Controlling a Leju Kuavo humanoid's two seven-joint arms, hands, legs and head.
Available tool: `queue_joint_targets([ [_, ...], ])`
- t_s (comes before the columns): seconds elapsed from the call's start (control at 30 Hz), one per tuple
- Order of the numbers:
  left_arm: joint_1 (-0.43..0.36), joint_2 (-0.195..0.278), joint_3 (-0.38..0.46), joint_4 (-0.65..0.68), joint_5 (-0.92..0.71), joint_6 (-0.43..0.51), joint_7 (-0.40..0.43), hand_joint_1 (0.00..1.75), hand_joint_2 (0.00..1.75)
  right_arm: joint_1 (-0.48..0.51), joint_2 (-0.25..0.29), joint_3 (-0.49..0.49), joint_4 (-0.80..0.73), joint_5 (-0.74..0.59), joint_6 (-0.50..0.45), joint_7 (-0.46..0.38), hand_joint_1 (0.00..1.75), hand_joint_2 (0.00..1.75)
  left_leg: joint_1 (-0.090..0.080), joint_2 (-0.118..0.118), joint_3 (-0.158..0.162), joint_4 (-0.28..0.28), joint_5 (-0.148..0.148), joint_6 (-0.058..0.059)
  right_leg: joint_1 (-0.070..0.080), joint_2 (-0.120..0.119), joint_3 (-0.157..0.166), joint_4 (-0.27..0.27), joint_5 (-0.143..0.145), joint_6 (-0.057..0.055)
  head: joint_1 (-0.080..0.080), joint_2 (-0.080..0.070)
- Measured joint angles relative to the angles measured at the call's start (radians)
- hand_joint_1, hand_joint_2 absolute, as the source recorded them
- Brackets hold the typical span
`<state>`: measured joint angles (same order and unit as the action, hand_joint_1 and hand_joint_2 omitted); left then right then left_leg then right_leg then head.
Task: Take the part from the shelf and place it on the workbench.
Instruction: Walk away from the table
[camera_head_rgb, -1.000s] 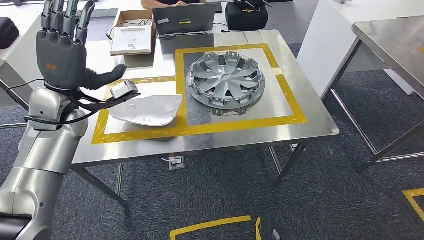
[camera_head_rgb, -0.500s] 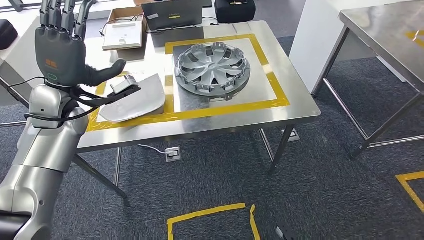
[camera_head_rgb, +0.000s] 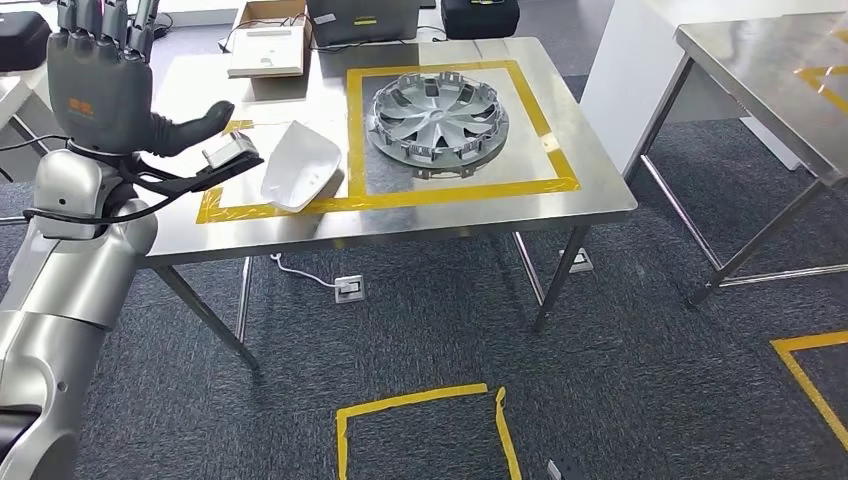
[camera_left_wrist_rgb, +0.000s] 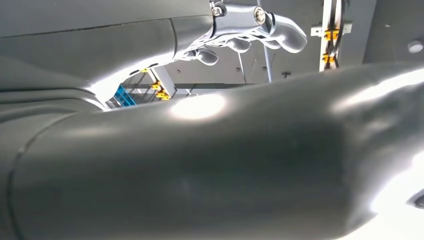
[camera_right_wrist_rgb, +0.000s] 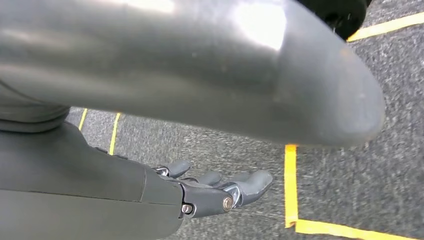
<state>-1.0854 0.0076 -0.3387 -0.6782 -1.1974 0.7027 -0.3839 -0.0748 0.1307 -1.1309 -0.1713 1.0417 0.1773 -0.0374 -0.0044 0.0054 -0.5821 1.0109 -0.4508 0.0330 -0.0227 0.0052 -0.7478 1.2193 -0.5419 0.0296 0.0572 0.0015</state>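
White curved part (camera_head_rgb: 300, 166) lies on the steel bench (camera_head_rgb: 470, 215), inside the left yellow-taped rectangle (camera_head_rgb: 300, 203), its near edge at the front tape line. Nothing grips it.

Silver hubcap (camera_head_rgb: 439, 117) sits just beside it, in the larger taped square (camera_head_rgb: 560, 150) toward bench centre; the two are apart, w/ a tape strip between them.

Left hand (camera_head_rgb: 100, 85) is raised at the bench's left end, palm side away from the head cam, fingers (camera_head_rgb: 105, 18) straight up and apart, thumb (camera_head_rgb: 195, 128) stuck out sideways toward the part. Holds nothing. A small grey wrist cam (camera_head_rgb: 230, 153) on a black bracket juts out below the thumb, near the part's left edge; contact can't be told.

Right hand (camera_right_wrist_rgb: 220, 192) in right wrist view hangs over grey carpet (camera_right_wrist_rgb: 240, 145) w/ yellow floor tape (camera_right_wrist_rgb: 290, 185); fingers loosely extended, slightly apart, nothing in them.

Far bench edge: cardboard box (camera_head_rgb: 268, 42), a grey laptop (camera_head_rgb: 362, 18), a black case (camera_head_rgb: 480, 16). Second steel table (camera_head_rgb: 760, 70) stands well apart at right. Floor: power socket (camera_head_rgb: 348, 288) w/ white cable under the bench, a taped square outline (camera_head_rgb: 420, 430) near the robot.
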Motion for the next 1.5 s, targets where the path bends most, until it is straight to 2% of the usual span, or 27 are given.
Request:
queue_joint_targets([
  [0.03,-0.001,0.006,0.000,0.002,-0.004,0.000,0.002,0.00,0.00,0.000,0.000,-0.002,0.000,0.000,0.000,0.000,0.00,0.00,-0.001,0.000,-0.017,0.001,0.013,0.000,0.000,0.000,-0.010,0.059,-0.023,0.002,0.001,0.000],
  [0.1,-0.001,0.021,0.000,0.006,-0.010,0.000,0.004,0.00,0.00,0.000,0.000,-0.005,0.000,0.001,-0.001,0.002,0.00,0.00,-0.001,0.002,-0.051,0.007,0.035,-0.004,0.001,0.000,0.012,0.097,-0.001,0.004,0.001,0.000],
  [0.17,-0.001,0.036,0.000,0.007,-0.012,0.000,0.004,0.00,0.00,0.000,0.000,-0.006,0.000,0.002,-0.002,0.002,0.00,0.00,0.000,0.003,-0.082,0.016,0.055,-0.011,0.000,-0.002,0.102,0.000,0.035,0.003,0.001,0.000],
  [0.23,-0.003,0.049,0.000,0.005,-0.013,0.000,0.004,0.00,0.00,-0.001,0.000,-0.007,0.000,0.002,-0.002,0.002,0.00,0.00,-0.001,0.004,-0.102,0.028,0.070,-0.022,0.004,-0.001,0.191,-0.126,0.018,-0.007,0.001,0.000],
  [0.3,-0.005,0.056,0.000,0.003,-0.014,0.000,0.005,0.00,0.00,-0.001,0.000,-0.007,0.000,0.002,-0.001,0.002,0.00,0.00,-0.003,0.003,-0.107,0.028,0.086,-0.034,0.009,0.001,0.213,-0.169,0.002,-0.022,0.001,0.000],
  [0.37,-0.007,0.062,0.000,0.004,-0.017,0.000,0.005,0.00,0.00,-0.001,0.001,-0.007,0.000,0.002,-0.001,0.002,0.00,0.00,0.000,0.001,-0.112,0.027,0.089,-0.048,0.008,-0.001,0.200,-0.170,0.020,-0.038,0.001,0.000],
  [0.43,-0.010,0.072,0.000,0.006,-0.024,0.000,0.006,0.00,0.00,-0.003,0.002,-0.008,0.000,0.002,-0.002,0.002,0.00,0.00,0.004,-0.002,-0.136,0.077,0.029,-0.061,0.005,-0.005,0.178,-0.174,0.046,-0.051,-0.003,0.000],
  [0.5,-0.012,0.083,0.000,0.006,-0.030,0.000,0.005,0.00,0.00,-0.004,0.002,-0.009,0.000,0.000,-0.002,0.002,0.00,0.00,0.007,-0.003,-0.172,0.196,-0.068,-0.072,0.005,-0.005,0.149,-0.174,0.072,-0.055,-0.005,0.000],
  [0.53,-0.012,0.089,0.000,0.007,-0.031,0.000,0.002,0.00,0.00,-0.004,0.002,-0.009,0.000,-0.002,-0.002,0.002,0.00,0.00,0.008,-0.003,-0.184,0.260,-0.100,-0.075,0.005,-0.005,0.133,-0.173,0.086,-0.055,-0.006,0.000],
  [0.57,-0.011,0.095,0.000,0.009,-0.031,0.000,-0.001,0.00,0.00,-0.003,0.002,-0.011,0.000,-0.004,-0.002,0.001,0.00,0.00,0.008,-0.003,-0.185,0.306,-0.111,-0.077,0.005,-0.006,0.115,-0.173,0.099,-0.055,-0.005,0.000],
  [0.6,-0.011,0.103,0.001,0.010,-0.031,0.000,-0.003,0.00,0.00,-0.003,0.002,-0.012,0.000,-0.007,-0.003,0.001,0.00,0.00,0.008,-0.003,-0.172,0.325,-0.104,-0.077,0.005,-0.006,0.098,-0.173,0.113,-0.054,-0.006,0.000],
  [0.63,-0.011,0.109,0.002,0.012,-0.031,0.000,-0.005,0.00,0.00,-0.003,0.002,-0.014,0.000,-0.009,-0.003,0.000,0.00,0.00,0.008,-0.003,-0.140,0.305,-0.082,-0.075,0.005,-0.006,0.082,-0.173,0.125,-0.052,-0.006,0.000],
  [0.7,-0.011,0.121,0.005,0.011,-0.028,0.000,-0.005,0.00,0.00,-0.004,0.002,-0.016,0.000,-0.012,-0.003,0.000,0.00,0.00,0.006,-0.004,-0.032,0.178,-0.060,-0.065,0.006,-0.005,0.059,-0.172,0.147,-0.046,-0.006,0.000],
  [0.77,-0.012,0.132,0.015,0.005,-0.019,0.000,-0.007,0.00,0.00,-0.005,0.002,-0.017,0.000,-0.014,-0.004,-0.001,0.00,0.00,0.000,-0.006,0.054,0.056,-0.079,-0.053,0.006,-0.005,0.050,-0.175,0.169,-0.036,-0.004,0.000],
  [0.8,-0.011,0.138,0.023,0.002,-0.013,0.000,-0.008,0.00,0.00,-0.005,0.002,-0.019,0.000,-0.015,-0.005,-0.001,0.00,0.00,-0.004,-0.007,0.069,0.027,-0.088,-0.046,0.005,-0.004,0.049,-0.180,0.180,-0.029,-0.004,0.000],
  [0.87,-0.006,0.151,0.042,0.002,-0.006,0.000,-0.011,0.00,0.00,-0.004,0.002,-0.024,0.000,-0.015,-0.007,-0.001,0.00,0.00,-0.005,-0.004,0.059,0.012,-0.070,-0.030,0.002,-0.001,0.048,-0.192,0.199,-0.015,-0.007,0.000],
  [0.93,0.007,0.160,0.064,0.003,0.003,0.000,-0.013,0.00,0.00,0.000,0.002,-0.029,0.000,-0.015,-0.013,-0.001,0.00,0.00,-0.001,0.000,0.044,-0.001,-0.039,-0.012,0.002,0.000,0.032,-0.165,0.156,-0.008,-0.009,0.000],
  [1.03,0.058,0.174,0.115,0.006,0.026,0.000,-0.009,0.00,0.00,0.001,-0.003,-0.033,0.000,-0.018,-0.020,-0.006,0.00,0.00,0.000,0.002,-0.001,-0.005,0.005,-0.002,0.003,-0.001,-0.011,0.006,0.013,-0.005,-0.005,0.000],
  [1.07,0.086,0.179,0.139,0.009,0.030,0.000,-0.006,0.00,0.00,0.001,-0.006,-0.034,0.000,-0.019,-0.020,-0.008,0.00,0.00,-0.001,0.003,-0.019,-0.005,0.018,-0.002,0.004,-0.001,-0.015,0.059,-0.004,-0.004,-0.005,0.000],
  [1.13,0.152,0.187,0.191,0.014,0.026,0.000,-0.005,0.00,0.00,0.001,-0.012,-0.037,0.000,-0.019,-0.020,-0.012,0.00,0.00,-0.003,0.004,-0.053,-0.001,0.043,-0.005,0.006,-0.001,0.020,0.082,0.025,-0.006,-0.005,0.000],
  [1.17,0.185,0.190,0.220,0.017,0.020,0.000,-0.004,0.00,0.00,0.001,-0.015,-0.038,0.000,-0.019,-0.020,-0.012,0.00,0.00,-0.003,0.004,-0.069,0.002,0.054,-0.008,0.008,-0.001,0.063,0.043,0.050,-0.009,-0.004,0.000],
  [1.2,0.216,0.193,0.249,0.021,0.012,0.000,-0.003,0.00,0.00,0.000,-0.018,-0.039,0.000,-0.019,-0.020,-0.012,0.00,0.00,-0.003,0.004,-0.083,0.005,0.064,-0.012,0.011,-0.001,0.117,-0.022,0.054,-0.015,-0.004,0.000],
  [1.27,0.274,0.197,0.311,0.030,-0.006,0.000,-0.002,0.00,0.00,-0.002,-0.022,-0.039,-0.001,-0.019,-0.021,-0.010,0.00,0.00,-0.003,0.008,-0.097,0.007,0.081,-0.022,0.018,0.000,0.205,-0.151,0.028,-0.028,-0.003,0.000],
  [1.3,0.301,0.199,0.341,0.036,-0.013,0.000,-0.002,0.00,0.00,-0.002,-0.023,-0.039,-0.002,-0.019,-0.021,-0.008,0.00,0.00,-0.003,0.010,-0.098,0.005,0.089,-0.028,0.021,0.001,0.224,-0.186,0.013,-0.034,-0.003,0.000],
  [1.4,0.361,0.203,0.409,0.055,-0.032,0.000,0.011,0.00,0.00,0.001,-0.023,-0.040,-0.002,-0.019,-0.022,-0.001,0.00,0.00,0.001,0.008,-0.106,0.000,0.098,-0.046,0.019,-0.003,0.217,-0.207,0.037,-0.052,-0.003,0.000],
  [1.43,0.375,0.207,0.424,0.065,-0.045,0.000,0.029,0.00,0.00,0.001,-0.023,-0.040,-0.002,-0.018,-0.023,0.001,0.00,0.00,0.002,0.004,-0.116,0.020,0.073,-0.052,0.017,-0.005,0.209,-0.211,0.049,-0.058,-0.004,0.000],
  [1.5,0.409,0.215,0.453,0.099,-0.072,0.000,0.080,0.00,0.00,0.001,-0.024,-0.040,-0.002,-0.018,-0.024,0.004,0.00,0.00,0.007,-0.002,-0.148,0.123,-0.020,-0.064,0.013,-0.007,0.187,-0.214,0.071,-0.066,-0.006,0.000],
])
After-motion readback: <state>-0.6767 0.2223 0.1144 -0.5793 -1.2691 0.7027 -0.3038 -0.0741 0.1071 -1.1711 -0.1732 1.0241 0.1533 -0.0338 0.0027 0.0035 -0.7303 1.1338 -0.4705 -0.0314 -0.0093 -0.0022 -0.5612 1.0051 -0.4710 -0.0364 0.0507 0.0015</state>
